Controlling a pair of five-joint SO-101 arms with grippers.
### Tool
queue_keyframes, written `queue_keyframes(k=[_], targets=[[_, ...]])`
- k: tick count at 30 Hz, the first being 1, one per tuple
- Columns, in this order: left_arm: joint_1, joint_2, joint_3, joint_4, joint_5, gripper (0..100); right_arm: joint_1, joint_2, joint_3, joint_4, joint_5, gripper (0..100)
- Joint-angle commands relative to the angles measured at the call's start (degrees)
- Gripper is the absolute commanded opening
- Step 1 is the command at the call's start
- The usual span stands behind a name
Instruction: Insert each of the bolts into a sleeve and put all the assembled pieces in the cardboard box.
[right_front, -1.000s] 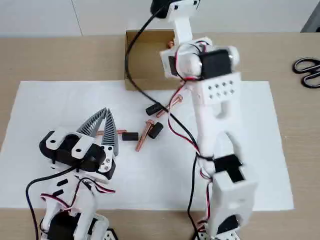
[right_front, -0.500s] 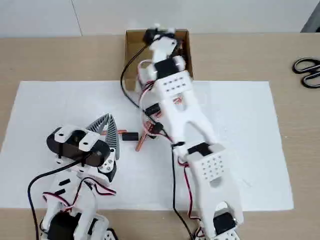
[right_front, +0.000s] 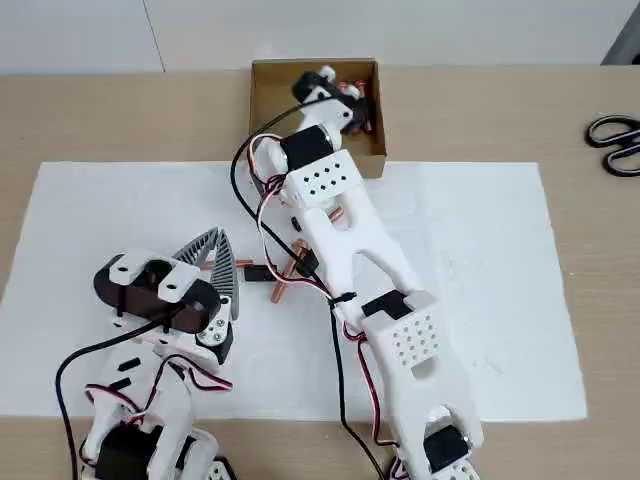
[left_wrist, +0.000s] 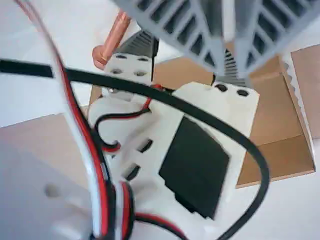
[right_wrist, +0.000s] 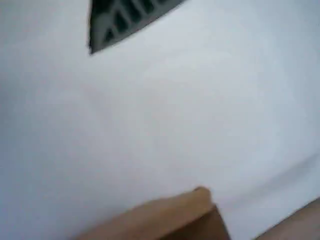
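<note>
The open cardboard box stands at the far edge of the white paper sheet. My right arm stretches across the sheet, with the right gripper over the paper by the near left edge of the box, which holds some copper and red pieces; its fingers show in the left wrist view. The right wrist view has one grey finger and a cardboard edge. On the sheet lie a copper bolt and a black sleeve. My left gripper is shut just left of them, tips together, a bolt beside it.
Scissors lie on the wooden table at the far right. The right arm's white links span the middle of the sheet and cover part of the loose pieces. Another copper bolt peeks out under that arm.
The right arm swung left and lowered from above the box's right side until its gripper was over the sheet by the box's near left edge. The left arm barely shifted.
</note>
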Motion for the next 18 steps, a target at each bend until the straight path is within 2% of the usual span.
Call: queue_keyframes(k=[1, 18], targets=[[-0.18, -0.62, -0.13, 0.18, -0.18, 1, -0.04, -0.66, -0.53, 0.31, -4.4, 22.6], [-0.18, -0.62, -0.13, 0.09, -0.18, 1, 5.05, 6.02, -0.62, -1.8, -4.92, 22.6]])
